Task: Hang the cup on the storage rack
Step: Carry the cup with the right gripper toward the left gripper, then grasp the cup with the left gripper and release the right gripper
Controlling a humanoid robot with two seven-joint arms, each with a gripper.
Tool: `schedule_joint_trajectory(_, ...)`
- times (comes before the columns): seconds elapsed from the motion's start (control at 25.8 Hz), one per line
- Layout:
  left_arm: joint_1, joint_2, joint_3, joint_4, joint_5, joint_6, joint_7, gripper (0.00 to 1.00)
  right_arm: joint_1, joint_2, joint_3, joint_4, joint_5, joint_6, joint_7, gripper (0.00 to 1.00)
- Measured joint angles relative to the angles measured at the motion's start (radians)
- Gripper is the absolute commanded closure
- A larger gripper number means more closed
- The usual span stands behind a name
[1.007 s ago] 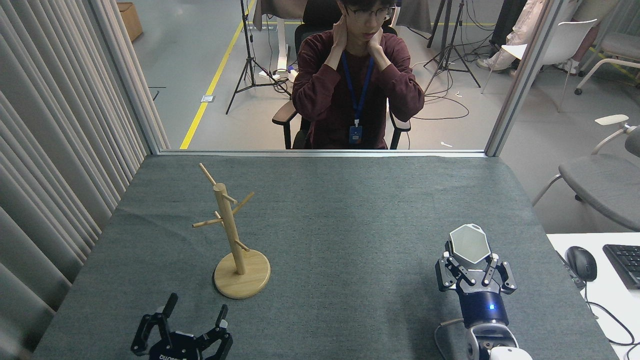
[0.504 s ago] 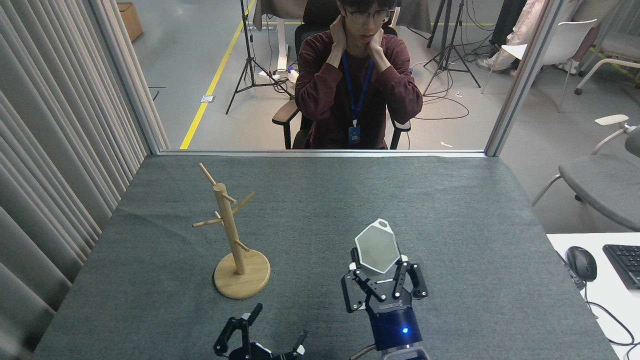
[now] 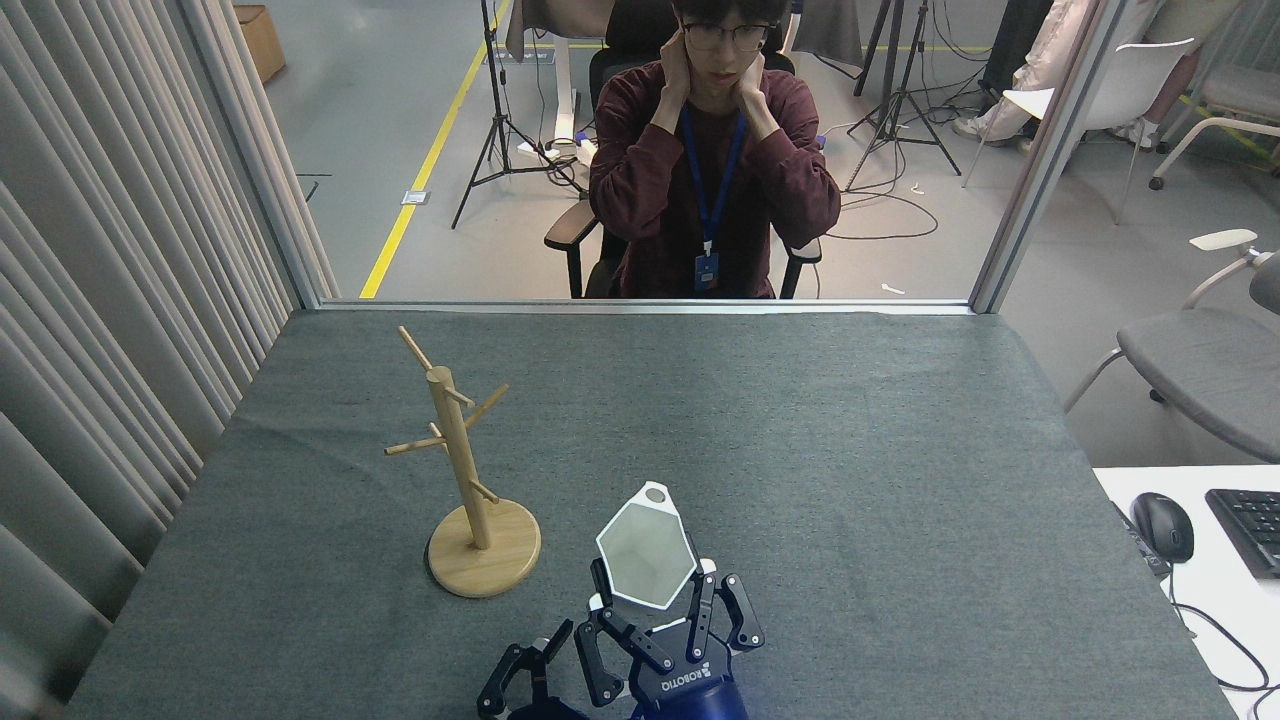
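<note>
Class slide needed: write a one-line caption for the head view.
Right claw grips the white cup beside the wooden storage rack, left claw open nearby.

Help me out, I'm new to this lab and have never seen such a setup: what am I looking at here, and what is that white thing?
This is one picture, taken from a humanoid robot's own head, looking forward and down at a table covered in grey cloth. The dark claws at the bottom are its two arm ends. The right end effector is shut on the cup, a white six-sided tumbler with its mouth facing the camera. The left end effector is open and empty beside it. To the left stands the storage rack, a wooden post with pegs. A person sits beyond the table.
</note>
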Motion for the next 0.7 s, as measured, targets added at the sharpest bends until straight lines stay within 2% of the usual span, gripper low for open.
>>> schedule_joint_trajectory(0.39, -0.007, 0.005, 0.001, 0.002, 0.000, 0.001, 0.000, 0.00, 0.077, -0.020, 0.030, -0.031, 0.005, -0.027, 0.025, 0.29)
schedule_joint_trajectory(0.7, -0.007, 0.010, 0.004, -0.004, 0.001, 0.001, 0.002, 0.00, 0.095, -0.025, 0.086, -0.033, 0.026, -0.029, 0.027, 0.28)
